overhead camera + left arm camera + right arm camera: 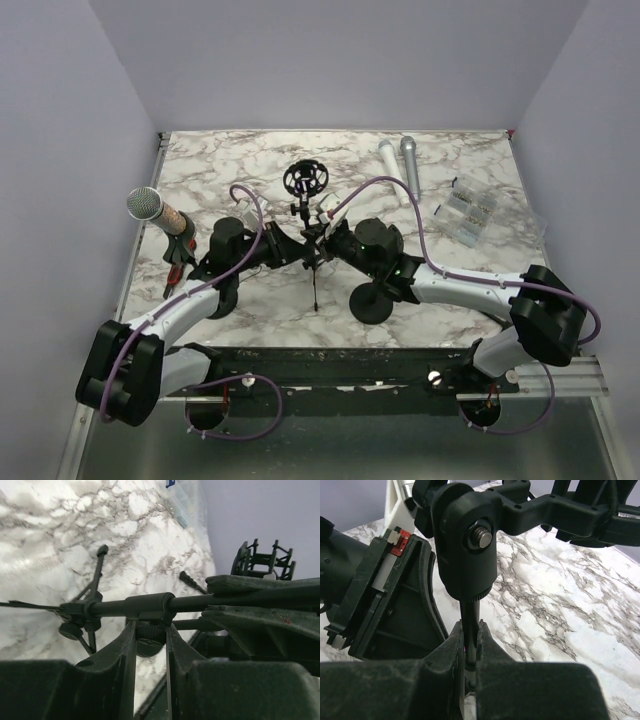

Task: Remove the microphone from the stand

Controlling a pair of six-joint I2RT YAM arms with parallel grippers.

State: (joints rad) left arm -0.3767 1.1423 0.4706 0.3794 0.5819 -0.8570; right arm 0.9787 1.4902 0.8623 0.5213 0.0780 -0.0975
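Observation:
A microphone [150, 206] with a silver mesh head and tan body leans in a small red and black stand [178, 262] at the left edge. A black tripod stand [313, 262] with an empty shock mount [305, 178] is at the centre. My left gripper [298, 245] is shut on the tripod's clamp knob [150, 641], under the pole [150, 604]. My right gripper [325, 233] is shut on the thin shaft [471, 615] below the mount's swivel [467, 540]. Both grippers are well right of the microphone.
Two more microphones, one white [392, 170] and one grey [410, 162], lie at the back right. A clear plastic box [465, 212] sits to their right. A black round base [372, 303] rests near my right arm.

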